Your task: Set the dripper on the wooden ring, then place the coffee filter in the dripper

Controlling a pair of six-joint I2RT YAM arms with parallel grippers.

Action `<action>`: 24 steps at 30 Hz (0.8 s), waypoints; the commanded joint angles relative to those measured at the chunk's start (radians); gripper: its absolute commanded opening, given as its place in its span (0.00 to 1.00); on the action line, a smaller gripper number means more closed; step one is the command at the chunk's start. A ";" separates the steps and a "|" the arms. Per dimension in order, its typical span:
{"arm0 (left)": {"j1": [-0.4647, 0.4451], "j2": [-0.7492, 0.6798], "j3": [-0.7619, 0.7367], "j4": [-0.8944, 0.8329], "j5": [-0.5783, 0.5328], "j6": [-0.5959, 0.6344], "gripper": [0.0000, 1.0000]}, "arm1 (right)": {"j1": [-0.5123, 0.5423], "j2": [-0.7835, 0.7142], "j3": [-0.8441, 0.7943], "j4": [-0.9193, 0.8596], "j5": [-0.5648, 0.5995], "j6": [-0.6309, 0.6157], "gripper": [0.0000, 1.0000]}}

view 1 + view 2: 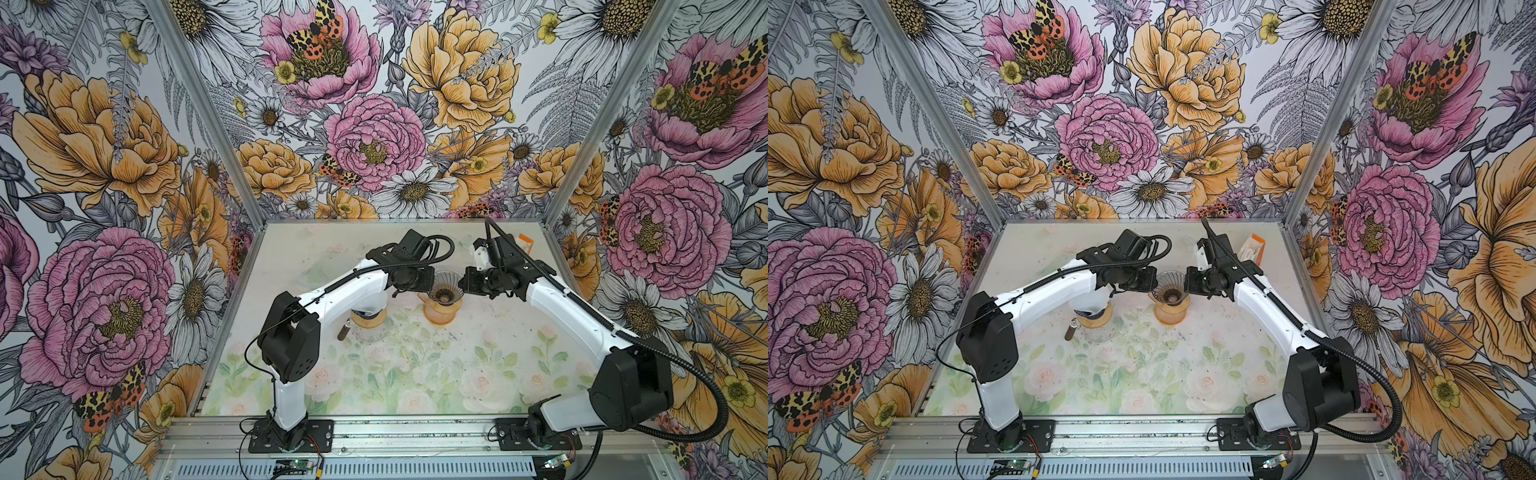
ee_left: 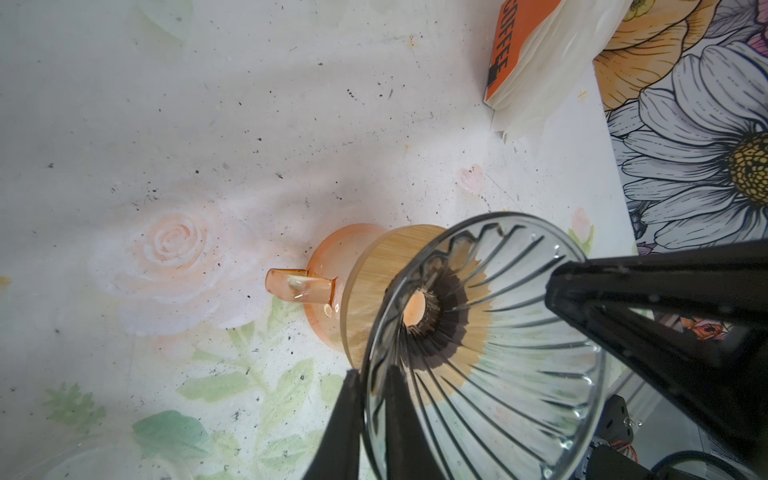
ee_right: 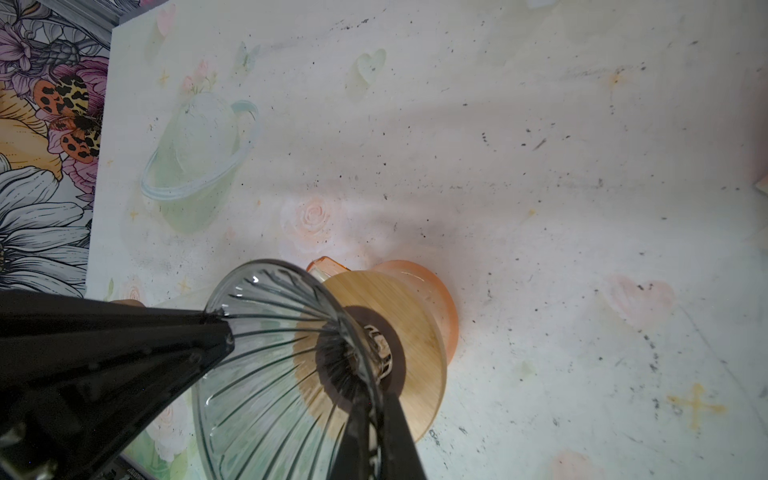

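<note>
Left gripper (image 2: 370,380) and right gripper (image 3: 372,401) each pinch the dripper (image 2: 498,353) rim from opposite sides; filters (image 2: 552,70) stand apart near the bench's (image 1: 415,374) far right corner.

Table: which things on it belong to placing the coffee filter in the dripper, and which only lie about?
Job: clear ribbed glass dripper; orange glass carafe under it; orange-labelled pack of white paper filters.
Lying about: second wooden-collared glass vessel; brown cylinder beside it.
</note>
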 commanded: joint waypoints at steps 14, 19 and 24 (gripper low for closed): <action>0.010 0.016 -0.015 -0.005 0.032 0.011 0.08 | 0.001 0.119 -0.075 -0.094 0.053 0.009 0.01; 0.019 0.020 -0.042 -0.003 0.037 0.006 0.07 | 0.003 0.146 -0.024 -0.153 0.052 0.009 0.01; 0.025 0.027 -0.061 -0.004 0.043 0.006 0.05 | 0.019 0.165 0.046 -0.218 0.072 0.003 0.01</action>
